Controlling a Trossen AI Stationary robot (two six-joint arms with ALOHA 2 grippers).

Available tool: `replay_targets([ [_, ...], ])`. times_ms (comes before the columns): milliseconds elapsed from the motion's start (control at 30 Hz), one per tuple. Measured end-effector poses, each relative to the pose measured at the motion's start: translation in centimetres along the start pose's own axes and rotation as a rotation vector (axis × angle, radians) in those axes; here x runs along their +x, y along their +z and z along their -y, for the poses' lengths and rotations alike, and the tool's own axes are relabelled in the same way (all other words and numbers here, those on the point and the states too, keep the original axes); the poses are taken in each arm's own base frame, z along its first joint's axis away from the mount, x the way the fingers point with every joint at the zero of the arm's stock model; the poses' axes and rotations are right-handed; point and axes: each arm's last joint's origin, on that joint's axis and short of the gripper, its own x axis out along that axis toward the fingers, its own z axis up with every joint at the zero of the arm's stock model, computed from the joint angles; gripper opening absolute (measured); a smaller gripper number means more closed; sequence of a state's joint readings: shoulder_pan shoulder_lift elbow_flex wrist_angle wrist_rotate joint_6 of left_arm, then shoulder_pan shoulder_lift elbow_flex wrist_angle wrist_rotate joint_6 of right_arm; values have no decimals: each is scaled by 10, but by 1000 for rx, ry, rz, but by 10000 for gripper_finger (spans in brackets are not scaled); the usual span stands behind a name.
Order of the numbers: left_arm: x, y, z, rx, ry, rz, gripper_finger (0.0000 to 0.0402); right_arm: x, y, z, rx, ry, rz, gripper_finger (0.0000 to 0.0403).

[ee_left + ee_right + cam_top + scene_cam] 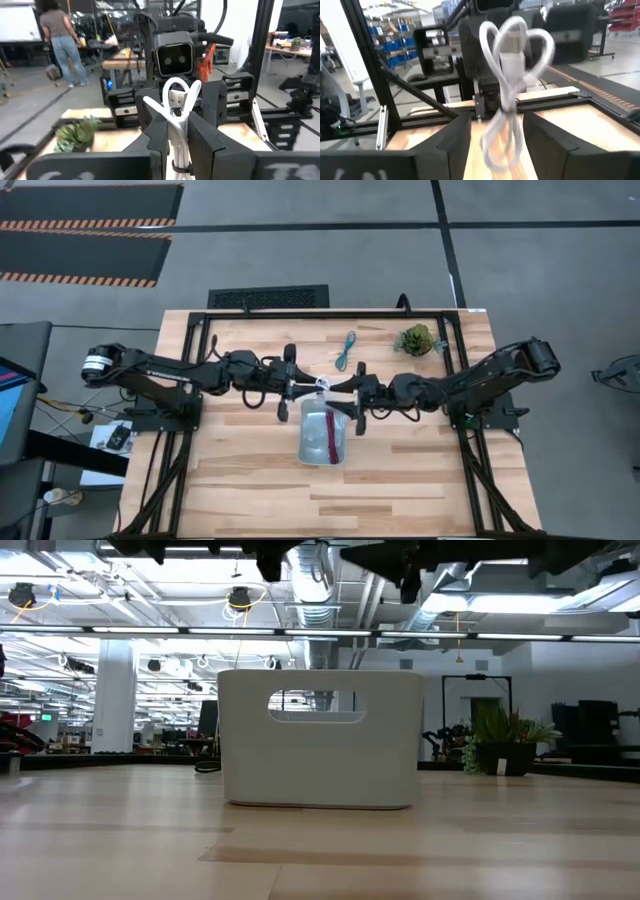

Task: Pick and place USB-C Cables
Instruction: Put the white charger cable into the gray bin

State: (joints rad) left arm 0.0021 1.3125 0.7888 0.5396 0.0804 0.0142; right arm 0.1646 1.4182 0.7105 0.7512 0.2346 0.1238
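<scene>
Both arms reach inward from opposite sides of the table and meet near its middle, wrists level, grippers facing each other almost tip to tip.

The left gripper (177, 135) has its fingers (155, 132) pressed close together, clamped on the white cable (176, 100), whose loops stand up above the fingertips.

The right gripper (495, 145) has its fingers (447, 142) spread wide, one on each side of the same cable, neither touching it. The cable hangs in the gap between them.
</scene>
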Motion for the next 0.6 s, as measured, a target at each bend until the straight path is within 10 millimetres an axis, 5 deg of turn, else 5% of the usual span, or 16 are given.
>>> replay_targets([
  [300,-26,21,1,27,45,-11,35,-39,41,3,-5,-7,-22,212],
  [600,-38,13,20,-55,264,-165,35,-100,69,3,19,-183,-66,203],
])
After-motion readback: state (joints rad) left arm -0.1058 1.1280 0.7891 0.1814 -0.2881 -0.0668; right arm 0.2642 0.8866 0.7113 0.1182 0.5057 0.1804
